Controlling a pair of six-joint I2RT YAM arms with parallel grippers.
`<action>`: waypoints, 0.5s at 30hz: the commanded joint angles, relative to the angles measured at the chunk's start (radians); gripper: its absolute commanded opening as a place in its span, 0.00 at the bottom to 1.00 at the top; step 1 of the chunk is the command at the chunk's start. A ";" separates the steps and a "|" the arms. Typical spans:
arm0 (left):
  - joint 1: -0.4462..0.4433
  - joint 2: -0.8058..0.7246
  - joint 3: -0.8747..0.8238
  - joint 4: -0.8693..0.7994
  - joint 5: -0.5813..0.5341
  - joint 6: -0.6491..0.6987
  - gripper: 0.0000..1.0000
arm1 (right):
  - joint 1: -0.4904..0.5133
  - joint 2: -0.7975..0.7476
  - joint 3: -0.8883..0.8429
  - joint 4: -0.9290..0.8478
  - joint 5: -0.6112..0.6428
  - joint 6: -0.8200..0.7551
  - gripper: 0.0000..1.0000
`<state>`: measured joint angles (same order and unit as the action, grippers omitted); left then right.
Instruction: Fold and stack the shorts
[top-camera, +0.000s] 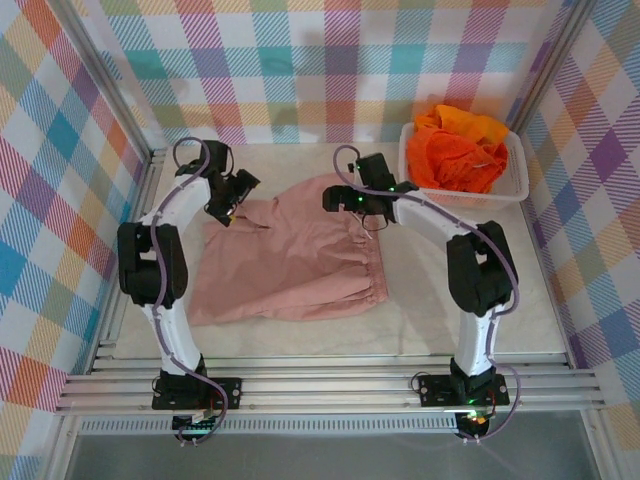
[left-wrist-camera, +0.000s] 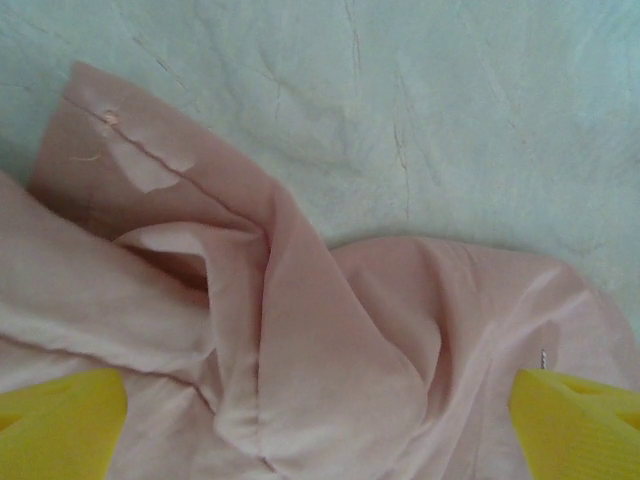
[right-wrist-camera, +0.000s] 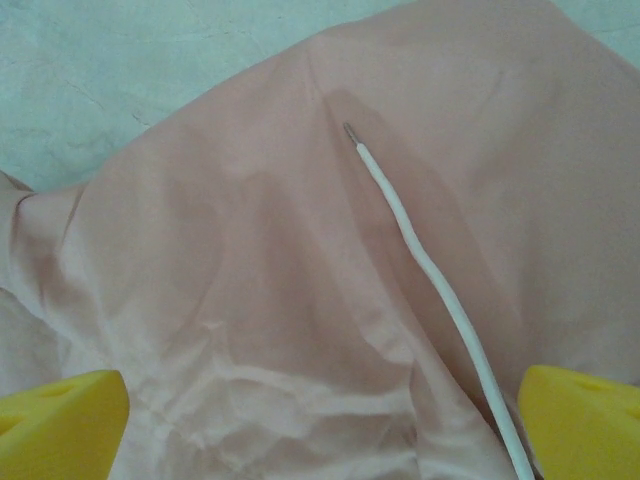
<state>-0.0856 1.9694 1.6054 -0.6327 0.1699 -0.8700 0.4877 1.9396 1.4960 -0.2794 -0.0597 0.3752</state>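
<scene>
The dusty pink shorts (top-camera: 290, 262) lie spread and wrinkled on the table's middle, gathered waist toward the right. My left gripper (top-camera: 226, 206) hovers over their far left corner, open; its yellow fingertips (left-wrist-camera: 60, 425) stand wide apart with a raised fold of pink cloth (left-wrist-camera: 320, 330) under the gap. My right gripper (top-camera: 347, 200) is at the shorts' far right edge, also open, yellow fingertips (right-wrist-camera: 585, 425) apart above the pink cloth (right-wrist-camera: 260, 300) and a white drawstring (right-wrist-camera: 430, 280). Several bright orange shorts (top-camera: 458, 150) are heaped in the basket.
The white lattice basket (top-camera: 470, 200) stands at the back right corner, close behind my right arm. Checked cloth walls enclose the table. Bare pale table surface (top-camera: 440, 320) shows right of and in front of the pink shorts, and along the back (left-wrist-camera: 450, 110).
</scene>
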 joint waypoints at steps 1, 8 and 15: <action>-0.012 0.050 0.049 -0.071 0.022 -0.011 0.95 | -0.008 0.070 0.068 -0.052 -0.042 0.020 0.99; -0.018 0.125 0.110 -0.074 -0.008 -0.007 0.53 | -0.015 0.175 0.127 -0.057 -0.083 0.074 0.99; -0.037 0.016 0.185 -0.040 -0.061 0.139 0.00 | -0.056 0.202 0.099 -0.028 -0.117 0.158 0.99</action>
<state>-0.1028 2.0876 1.7454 -0.6754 0.1505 -0.8207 0.4541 2.1319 1.5936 -0.3153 -0.1478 0.4759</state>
